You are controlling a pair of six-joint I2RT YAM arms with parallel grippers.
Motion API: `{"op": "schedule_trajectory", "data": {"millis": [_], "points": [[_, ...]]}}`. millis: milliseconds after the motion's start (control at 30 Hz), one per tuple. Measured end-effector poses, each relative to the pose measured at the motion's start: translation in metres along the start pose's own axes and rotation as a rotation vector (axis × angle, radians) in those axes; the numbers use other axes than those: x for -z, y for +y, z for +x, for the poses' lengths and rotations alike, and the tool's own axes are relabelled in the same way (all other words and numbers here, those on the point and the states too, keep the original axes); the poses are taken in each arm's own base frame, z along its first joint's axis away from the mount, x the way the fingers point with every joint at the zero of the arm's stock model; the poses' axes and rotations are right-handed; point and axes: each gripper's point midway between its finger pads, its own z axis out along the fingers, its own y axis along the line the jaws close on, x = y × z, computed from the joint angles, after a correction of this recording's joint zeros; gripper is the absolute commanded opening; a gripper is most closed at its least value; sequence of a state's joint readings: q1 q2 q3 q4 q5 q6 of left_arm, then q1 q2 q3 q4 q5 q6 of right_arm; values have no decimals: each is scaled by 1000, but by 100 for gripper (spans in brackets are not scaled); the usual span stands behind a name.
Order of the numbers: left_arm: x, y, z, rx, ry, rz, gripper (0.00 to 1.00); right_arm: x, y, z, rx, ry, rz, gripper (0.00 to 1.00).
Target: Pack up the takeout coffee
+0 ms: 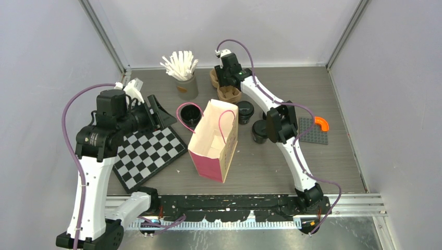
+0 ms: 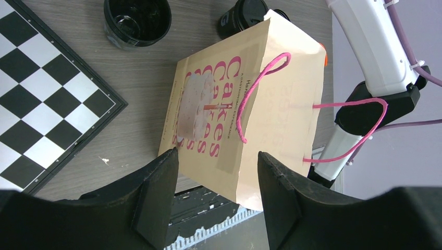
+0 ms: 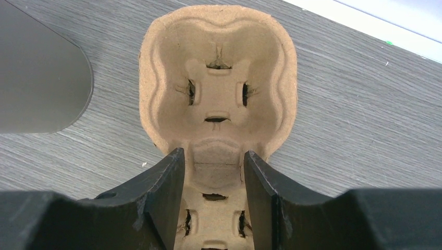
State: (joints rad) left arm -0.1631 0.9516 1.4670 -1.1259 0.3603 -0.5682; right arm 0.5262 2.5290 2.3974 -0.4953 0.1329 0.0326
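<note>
A grey wood-grain table (image 1: pixel 333 161) is lying in front of my two arms. A cream and pink paper bag (image 1: pixel 213 140) is standing open-mouthed near the middle of it, its pink cord handles hanging loose. A black-and-white chessboard (image 1: pixel 148 153) is lying towards the left edge.

A brown moulded-pulp cup carrier (image 3: pixel 219 88) is resting near the far edge, beside a grey cup of white sticks (image 1: pixel 185 86). My right gripper (image 3: pixel 213 156) is reaching down over this carrier, its fingers sitting either side of the raised middle ridge. I cannot tell whether they are pressing on it or only flanking it.

My left gripper (image 2: pixel 218 156) is hovering over the left side of the table, jaws apart and holding nothing, facing the bag's printed side.

The coffee is waiting on the table, none of it packed. An open black cup (image 1: pixel 191 114) with no lid is sitting just beside the bag, on the side towards the left edge. A lidded black cup (image 1: pixel 245 111) is sitting just beside the bag on its other side. A third black cup (image 1: pixel 259 132) is standing near it, partly hidden by my right arm.

I am judging that the step in hand is taking hold of the carrier. The next move is calling for a firm pinch on the ridge and a level lift.
</note>
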Motion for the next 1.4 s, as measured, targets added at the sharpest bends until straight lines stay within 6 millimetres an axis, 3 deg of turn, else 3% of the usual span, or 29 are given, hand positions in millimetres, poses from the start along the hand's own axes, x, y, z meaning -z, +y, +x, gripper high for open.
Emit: {"op": "schedule_trajectory", "data": {"millis": [167, 333, 1400], "points": [[0, 0, 0, 0, 0, 0, 59, -1, -1, 5, 2, 13, 3, 49], [0, 0, 0, 0, 1, 0, 59, -2, -1, 6, 2, 16, 6, 39], [1, 1, 2, -2, -5, 6, 60, 2, -1, -7, -8, -17, -7, 37]]}}
